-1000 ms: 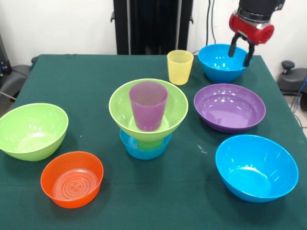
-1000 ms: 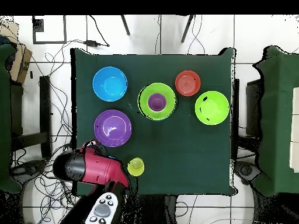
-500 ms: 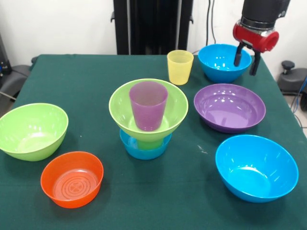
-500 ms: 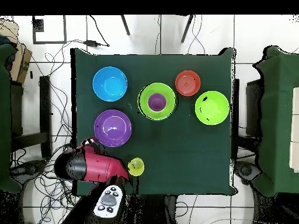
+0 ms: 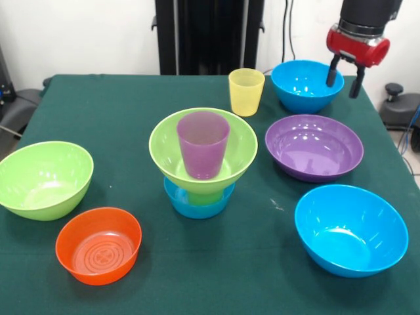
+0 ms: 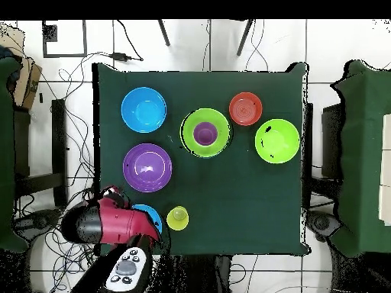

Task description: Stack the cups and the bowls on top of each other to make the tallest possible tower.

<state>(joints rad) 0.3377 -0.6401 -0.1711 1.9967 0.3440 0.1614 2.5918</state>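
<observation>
Gripper open, empty, fingers straddling the right rim of a blue bowl at the table's far corner, at about 1 o'clock from the tower in the front view. Partly hidden under the arm in the overhead view, that bowl.

Three cups counted: yellow cup at 9 o'clock of the gripper, just left of that blue bowl; purple cup atop the tower; green cup barely showing under the green bowl.

Seven bowls counted: three blue, two green, one orange, one purple. Purple bowl at 7 o'clock of the gripper, near. Big blue bowl at 6 o'clock, well apart.

Tower at 8 o'clock of the gripper, mid-table: small blue bowl, green cup, green bowl, purple cup upright inside it. Second green bowl and orange bowl at the tower's 8 o'clock, close to each other. Nothing between gripper and tower but the yellow cup.
</observation>
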